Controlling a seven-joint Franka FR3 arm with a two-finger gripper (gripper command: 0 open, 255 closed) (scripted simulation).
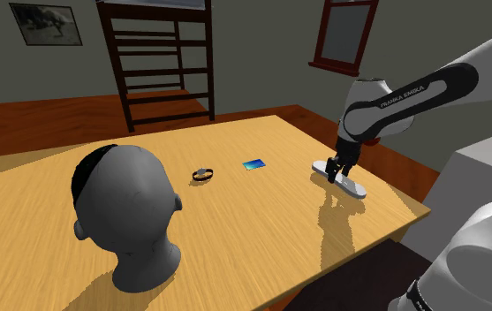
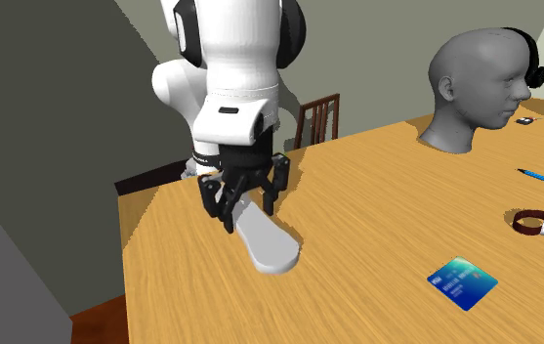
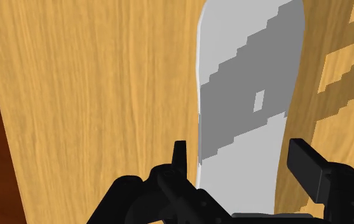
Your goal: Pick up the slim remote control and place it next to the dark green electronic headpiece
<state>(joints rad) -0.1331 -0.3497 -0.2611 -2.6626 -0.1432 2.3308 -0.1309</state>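
Two things I check: well off to the shoulder view's left of the jaws, the dark headpiece [image 1: 87, 170] sits on a grey mannequin head [image 1: 138, 216]; the jaws stand apart, straddling the pale remote [image 3: 245, 95], which lies flat on the wooden surface [image 1: 235, 230].

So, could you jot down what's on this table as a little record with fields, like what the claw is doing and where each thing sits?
Remote: pale grey slim remote, flat on the wooden table, near its edge
Gripper: gripper open, low over the remote, one finger on either side
Headpiece: dark headpiece worn on a grey mannequin head, far from the remote
Between them: blue card, dark wristband
Task state: remote not yet lifted
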